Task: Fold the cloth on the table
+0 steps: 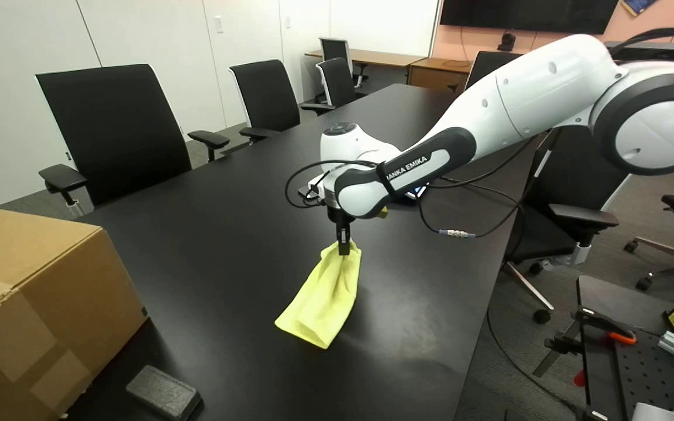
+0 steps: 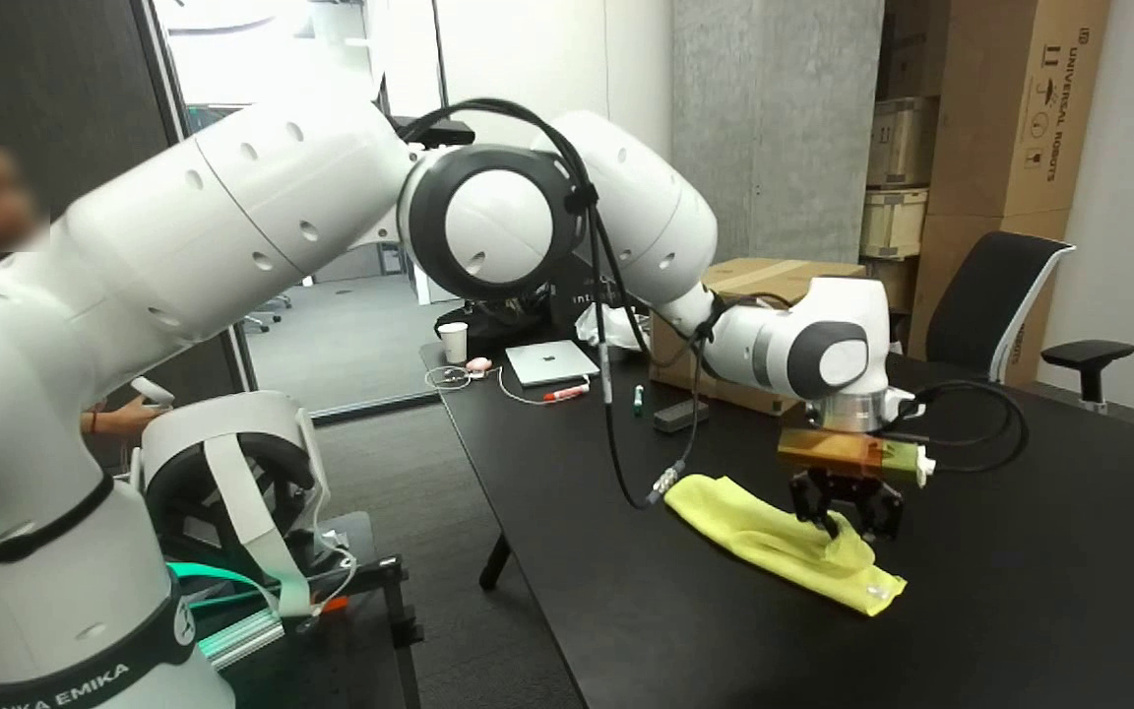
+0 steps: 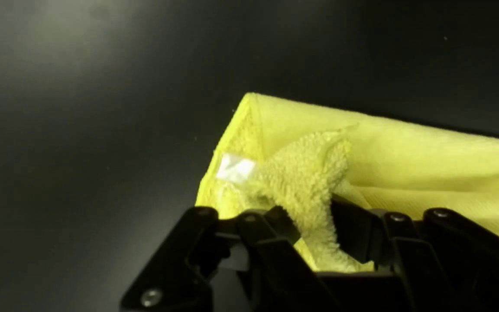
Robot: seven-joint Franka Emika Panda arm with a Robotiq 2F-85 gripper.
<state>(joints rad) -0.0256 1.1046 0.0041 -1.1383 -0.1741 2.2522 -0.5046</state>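
The pale yellow cloth [image 1: 320, 301] lies on the glossy black table [image 1: 214, 280] as a long, narrow folded strip, also seen in an exterior view [image 2: 754, 537]. In the wrist view the cloth [image 3: 440, 151] has a white tag near its end corner and a fuzzy flap standing up. My gripper [image 1: 344, 248] points down at that end of the cloth, low over the table. In an exterior view the gripper [image 2: 852, 532] has its fingers nearly shut. In the wrist view the gripper [image 3: 316, 225] has the raised flap between its fingers. The fingertips are partly hidden by cloth.
A cardboard box [image 1: 50, 316] and a dark grey block [image 1: 164, 393] stand on the table beyond the cloth's far end. A laptop [image 2: 552, 362], a paper cup [image 2: 454, 343] and markers lie near the table's end. Office chairs [image 1: 114, 128] line the table.
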